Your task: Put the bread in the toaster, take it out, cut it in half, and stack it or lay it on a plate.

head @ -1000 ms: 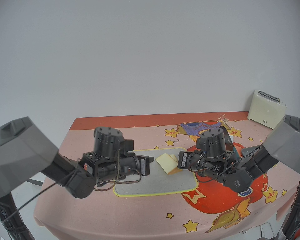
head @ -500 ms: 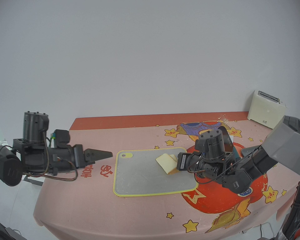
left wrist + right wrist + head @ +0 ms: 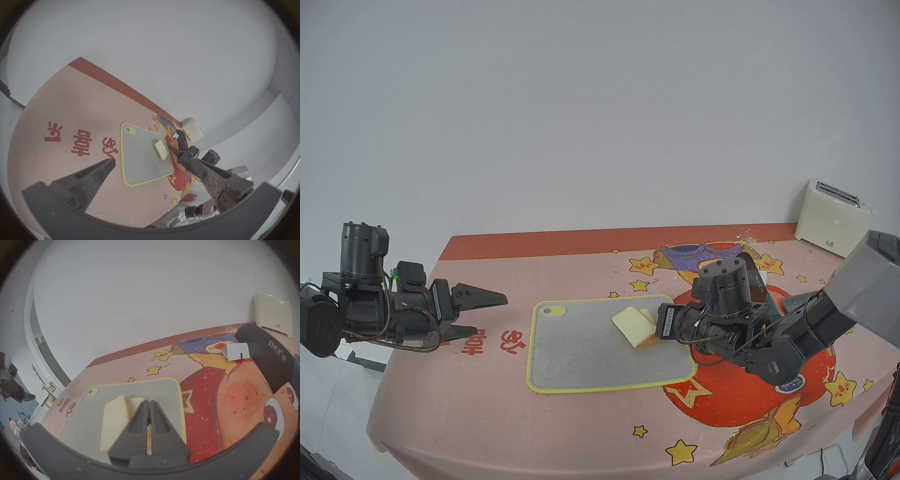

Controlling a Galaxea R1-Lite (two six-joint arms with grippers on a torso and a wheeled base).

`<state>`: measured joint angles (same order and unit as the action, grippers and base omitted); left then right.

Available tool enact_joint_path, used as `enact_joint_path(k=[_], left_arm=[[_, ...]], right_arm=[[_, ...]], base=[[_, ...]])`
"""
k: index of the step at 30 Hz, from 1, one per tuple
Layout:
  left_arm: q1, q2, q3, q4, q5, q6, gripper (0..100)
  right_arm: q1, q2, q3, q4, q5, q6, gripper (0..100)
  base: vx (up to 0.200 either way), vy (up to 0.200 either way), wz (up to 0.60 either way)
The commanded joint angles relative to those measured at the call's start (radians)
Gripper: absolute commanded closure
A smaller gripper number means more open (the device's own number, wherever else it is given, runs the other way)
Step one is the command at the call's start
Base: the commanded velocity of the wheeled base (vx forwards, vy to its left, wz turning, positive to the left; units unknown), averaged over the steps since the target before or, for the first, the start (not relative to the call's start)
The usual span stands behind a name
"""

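Grey cutting board [image 3: 581, 365] lies in the middle of the table [image 3: 487, 387]. The bread [image 3: 631, 324] sits on the right part of the board, cut in two halves, one leaning over the other. At the near right corner of the bread is the right gripper [image 3: 149, 405]. Its fingers are almost together and hold nothing, and the bread lies just left of it. The long side of the bread runs from near right to far left.

The left gripper [image 3: 490, 312] hangs wide open over the left part of the table, well apart from the board, and points right. I judge the right arm is the nearer one for the lift.

Farther right lies the knife [image 3: 265, 358], and at the far right corner stands the toaster [image 3: 833, 217].
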<state>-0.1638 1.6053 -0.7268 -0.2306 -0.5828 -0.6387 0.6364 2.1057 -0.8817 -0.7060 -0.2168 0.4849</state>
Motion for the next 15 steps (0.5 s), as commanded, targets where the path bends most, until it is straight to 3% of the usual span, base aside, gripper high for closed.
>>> enact_joint_path(k=[1, 9, 15], left_arm=[[-0.033, 0.102, -0.029, 0.001, 0.001, -0.006, 0], [-0.102, 0.202, -0.092, -0.001, 0.004, -0.073, 0], [-0.105, 0.245, -0.105, -0.003, -0.003, -0.073, 0]], right_arm=[[0.005, 0.005, 0.003, 0.003, 0.001, 0.000, 100], [0.011, 0.022, 0.007, 0.002, 0.001, 0.001, 100], [0.008, 0.030, 0.003, -0.003, 0.001, 0.003, 100]], base=[[0.000, 0.000, 0.00], [0.000, 0.000, 0.00], [0.000, 0.000, 0.00]])
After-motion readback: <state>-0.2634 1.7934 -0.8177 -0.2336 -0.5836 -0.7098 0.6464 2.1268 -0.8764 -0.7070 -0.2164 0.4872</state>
